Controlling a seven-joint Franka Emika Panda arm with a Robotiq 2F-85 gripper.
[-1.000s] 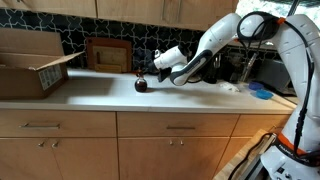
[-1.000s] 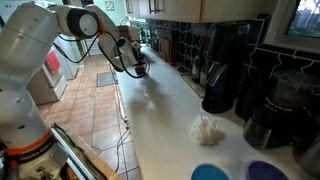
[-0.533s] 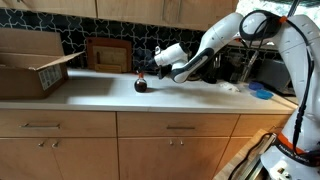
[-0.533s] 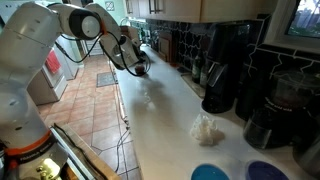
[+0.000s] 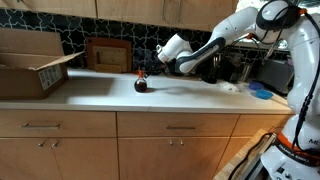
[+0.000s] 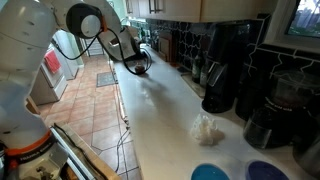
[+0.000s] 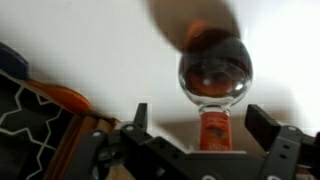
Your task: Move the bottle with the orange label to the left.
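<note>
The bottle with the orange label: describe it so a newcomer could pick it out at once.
Start at the long pale countertop, with the big cardboard box at one end. Just past the wooden frame at the backsplash stands the bottle with the orange label. It is small, squat, dark and round, marked with orange.

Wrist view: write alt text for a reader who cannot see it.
A small round dark bottle with an orange label sits on a pale countertop, centred beyond the open gripper, whose fingers stand apart at the bottom edge.
</note>
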